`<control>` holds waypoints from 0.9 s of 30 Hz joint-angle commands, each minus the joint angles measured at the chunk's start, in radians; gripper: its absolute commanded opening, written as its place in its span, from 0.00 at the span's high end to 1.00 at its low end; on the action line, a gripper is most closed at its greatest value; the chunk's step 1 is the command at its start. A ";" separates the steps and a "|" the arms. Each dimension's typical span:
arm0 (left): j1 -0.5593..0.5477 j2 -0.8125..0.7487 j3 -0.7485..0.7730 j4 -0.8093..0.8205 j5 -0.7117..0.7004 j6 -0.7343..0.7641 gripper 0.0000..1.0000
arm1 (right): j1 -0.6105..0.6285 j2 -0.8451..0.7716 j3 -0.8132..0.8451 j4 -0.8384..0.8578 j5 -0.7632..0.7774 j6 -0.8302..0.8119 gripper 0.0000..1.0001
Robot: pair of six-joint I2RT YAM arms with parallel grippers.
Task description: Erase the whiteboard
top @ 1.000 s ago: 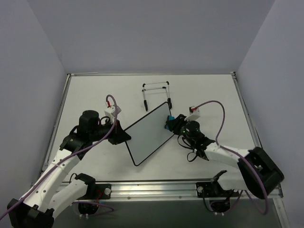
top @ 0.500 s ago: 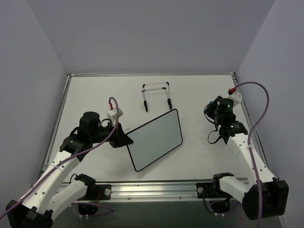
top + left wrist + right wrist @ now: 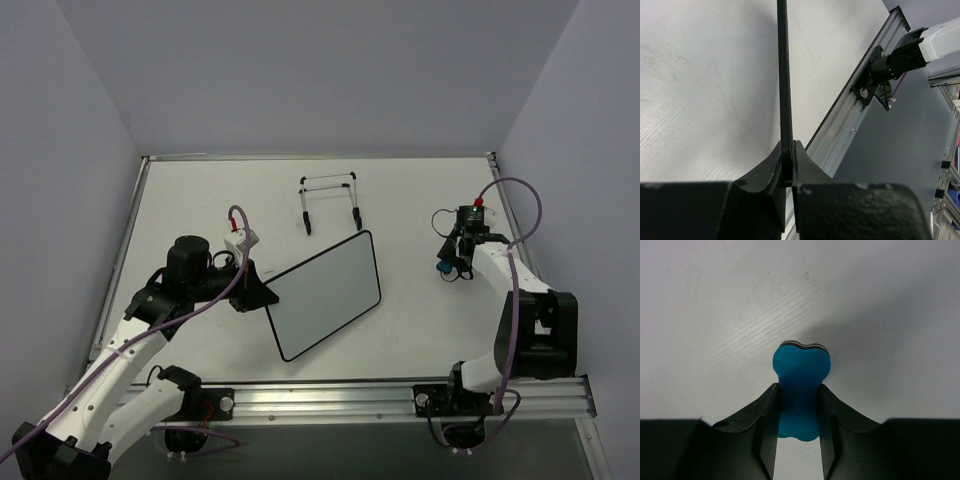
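On the left, the left gripper (image 3: 788, 152) is squeezed tight on the thin black edge of the whiteboard (image 3: 325, 296), near its left corner. The left wrist view shows only that edge, thin as a line, pinched between the two fingers. The board sits in the middle of the table (image 3: 190, 200), turned at a slant. Its face looks plain, with no writing I can see. I cannot tell if it lies flat or is tipped up a bit.

The board looks light, thin and stiff, so it should not bend, but its face is smooth and slippery. The frame is the good place to hold it. Held by one corner only, it may swing or slip when something rubs hard on it, so gentle pushes seem best.

Behind the board is a little wire stand (image 3: 330, 198), close by but not touching.

On the right, well away from the board, the right gripper (image 3: 800, 390) is clamped on a blue eraser (image 3: 801, 367). The eraser is soft — the fingers squash its sides in. It is over bare table. If any marks are left, it must go to the board to wipe them.
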 commanded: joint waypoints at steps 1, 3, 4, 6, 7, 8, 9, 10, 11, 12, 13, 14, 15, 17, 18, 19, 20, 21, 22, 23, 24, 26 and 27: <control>-0.001 -0.031 0.047 0.080 0.040 0.011 0.98 | 0.000 0.085 0.017 -0.008 -0.020 -0.020 1.00; -0.001 -0.042 0.047 0.080 0.037 0.011 0.98 | 0.001 0.112 0.003 0.014 -0.005 -0.014 1.00; -0.002 -0.045 0.045 0.080 0.038 0.009 0.98 | 0.001 0.112 -0.008 0.026 0.002 -0.013 1.00; -0.001 -0.054 0.047 0.081 0.038 0.011 0.98 | 0.001 0.101 -0.037 0.060 0.019 -0.007 1.00; -0.002 -0.056 0.047 0.081 0.043 0.012 0.98 | 0.000 0.096 -0.046 0.071 0.022 -0.001 0.98; -0.002 -0.057 0.043 0.089 0.047 0.011 0.98 | 0.000 0.093 -0.052 0.078 0.029 0.000 0.85; -0.002 -0.059 0.042 0.092 0.048 0.011 0.98 | 0.000 0.084 -0.057 0.080 0.035 0.003 0.76; -0.002 -0.057 0.040 0.090 0.048 0.011 0.98 | 0.000 0.080 -0.060 0.080 0.036 0.005 0.68; -0.001 -0.054 0.040 0.090 0.046 0.011 0.98 | 0.000 0.070 -0.060 0.078 0.036 0.005 0.55; -0.002 -0.049 0.040 0.090 0.049 0.012 0.98 | 0.000 0.055 -0.058 0.075 0.038 0.005 0.47; -0.002 -0.048 0.040 0.090 0.051 0.014 0.98 | 0.000 0.044 -0.057 0.072 0.038 0.005 0.40; -0.002 -0.045 0.040 0.092 0.052 0.014 0.98 | 0.000 0.034 -0.057 0.068 0.038 0.005 0.29; -0.002 -0.045 0.040 0.092 0.049 0.016 0.98 | 0.000 0.015 -0.055 0.063 0.038 0.003 0.26; -0.001 -0.045 0.039 0.089 0.040 0.014 0.98 | 0.000 -0.003 -0.046 0.045 0.036 0.000 0.21; -0.001 -0.042 0.039 0.087 0.029 0.014 0.98 | 0.000 -0.020 -0.041 0.037 0.036 -0.001 0.20; -0.001 -0.040 0.042 0.086 0.028 0.016 0.98 | 0.001 -0.032 -0.038 0.031 0.035 0.002 0.19; -0.001 -0.037 0.042 0.086 0.026 0.016 0.98 | 0.001 -0.049 -0.038 0.025 0.030 0.003 0.17; -0.001 -0.030 0.043 0.086 0.029 0.017 0.98 | 0.001 -0.086 -0.038 0.022 0.026 0.005 0.17; -0.001 -0.028 0.046 0.089 0.029 0.019 0.98 | 0.003 -0.107 -0.038 0.019 0.016 0.005 0.17; -0.001 -0.025 0.051 0.092 0.029 0.022 0.98 | 0.006 -0.132 -0.040 0.020 0.006 0.003 0.16; -0.001 -0.020 0.059 0.090 0.023 0.023 0.98 | 0.011 -0.190 -0.044 0.028 -0.008 0.000 0.16; 0.001 0.015 0.112 0.078 0.012 0.040 0.98 | 0.021 -0.253 -0.057 0.066 -0.063 -0.006 0.15; 0.001 0.058 0.135 0.078 0.027 0.043 0.98 | 0.023 -0.314 -0.081 0.083 -0.077 -0.007 0.13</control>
